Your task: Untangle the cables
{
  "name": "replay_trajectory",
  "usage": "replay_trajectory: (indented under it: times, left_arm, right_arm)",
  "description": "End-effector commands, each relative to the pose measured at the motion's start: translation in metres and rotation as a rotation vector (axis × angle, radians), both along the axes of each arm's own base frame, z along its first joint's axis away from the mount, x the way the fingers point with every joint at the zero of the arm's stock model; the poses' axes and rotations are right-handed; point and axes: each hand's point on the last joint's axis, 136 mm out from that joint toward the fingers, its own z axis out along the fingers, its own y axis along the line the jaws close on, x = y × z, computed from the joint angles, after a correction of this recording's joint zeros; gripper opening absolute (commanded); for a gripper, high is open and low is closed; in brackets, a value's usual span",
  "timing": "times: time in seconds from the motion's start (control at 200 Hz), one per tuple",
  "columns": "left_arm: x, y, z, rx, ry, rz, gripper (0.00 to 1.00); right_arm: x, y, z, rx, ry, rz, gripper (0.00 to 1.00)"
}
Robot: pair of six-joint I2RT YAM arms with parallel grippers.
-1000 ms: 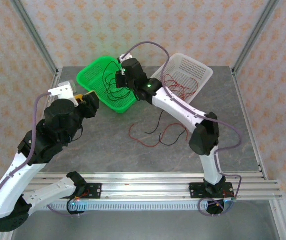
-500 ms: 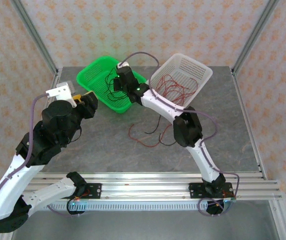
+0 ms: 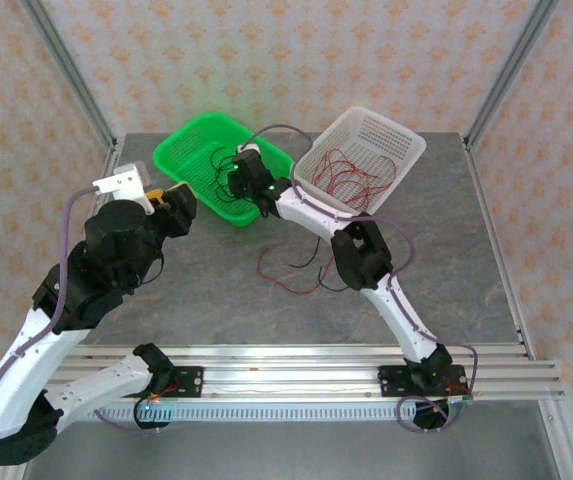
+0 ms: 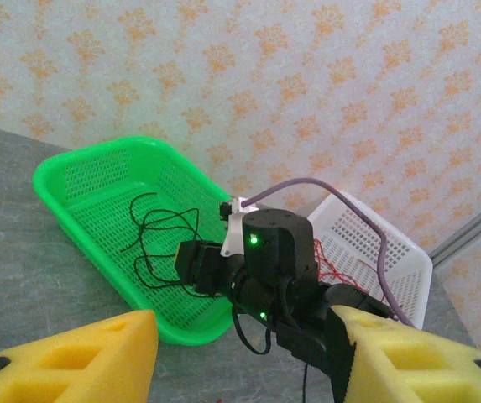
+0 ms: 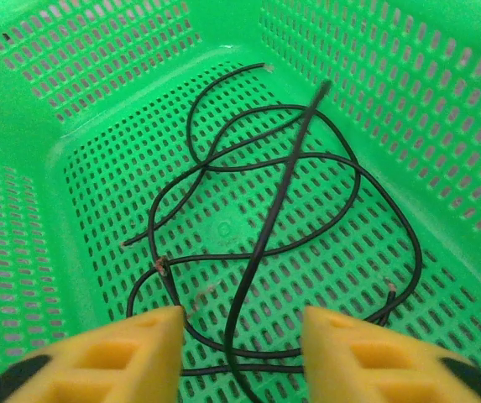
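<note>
Several black cables [image 5: 265, 193] lie looped in the green basket [image 5: 374, 75]. My right gripper [image 5: 240, 323] hovers low over them, open, and one black strand runs loose up between its yellow fingers [image 5: 131, 344]. From above, this gripper [image 3: 234, 180] sits inside the green basket [image 3: 181, 148]. Red cables [image 3: 351, 170] lie in the white basket [image 3: 406, 142]. A mixed red and black tangle [image 3: 306, 270] rests on the table. My left gripper [image 3: 171, 205] is open and holds nothing, left of the green basket. Its wrist view looks between its fingers [image 4: 240, 336] at the right wrist [image 4: 274, 252].
The two baskets stand side by side at the back of the grey table [image 3: 446, 250]. The right arm's purple hose [image 4: 341, 197] arcs over the white basket [image 4: 391, 252]. Aluminium frame posts [image 3: 66, 75] and patterned walls enclose the table.
My right gripper has moved left and down into the green basket and opened, letting go of a black cable. The left arm has stayed still.
</note>
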Motion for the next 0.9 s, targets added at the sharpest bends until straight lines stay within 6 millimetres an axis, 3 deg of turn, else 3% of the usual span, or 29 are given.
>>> replay_trajectory:
  times: [0.0, 0.345, 0.435, 0.47, 0.676, 0.806, 0.896]
  left_arm:
    - [0.003, -0.001, -0.001, 0.003, 0.006, 0.002, 0.56]
    - [0.008, -0.012, -0.017, -0.014, 0.036, -0.030, 0.56]
    - [0.008, -0.014, -0.022, -0.015, 0.042, -0.040, 0.56]
    - [0.009, -0.016, -0.024, -0.013, 0.044, -0.046, 0.56]
    - [0.012, -0.028, -0.041, -0.023, 0.055, -0.096, 0.57]
    - [0.015, -0.035, -0.056, -0.012, 0.088, -0.116, 0.57]
    - [0.015, -0.039, -0.066, -0.004, 0.117, -0.136, 0.63]
  right_arm:
    - [0.003, 0.003, 0.031, 0.045, -0.027, 0.004, 0.49]
    - [-0.014, -0.002, 0.055, 0.090, 0.012, 0.012, 0.59]
    - [-0.022, -0.007, 0.062, 0.092, 0.009, -0.003, 0.80]
    - [-0.025, -0.009, 0.066, 0.089, 0.004, -0.009, 0.83]
    - [-0.049, -0.027, 0.090, 0.093, -0.027, -0.036, 0.84]
    - [-0.068, -0.052, 0.105, 0.104, -0.051, -0.071, 0.83]
    - [-0.085, -0.075, 0.114, 0.107, -0.065, -0.097, 0.82]
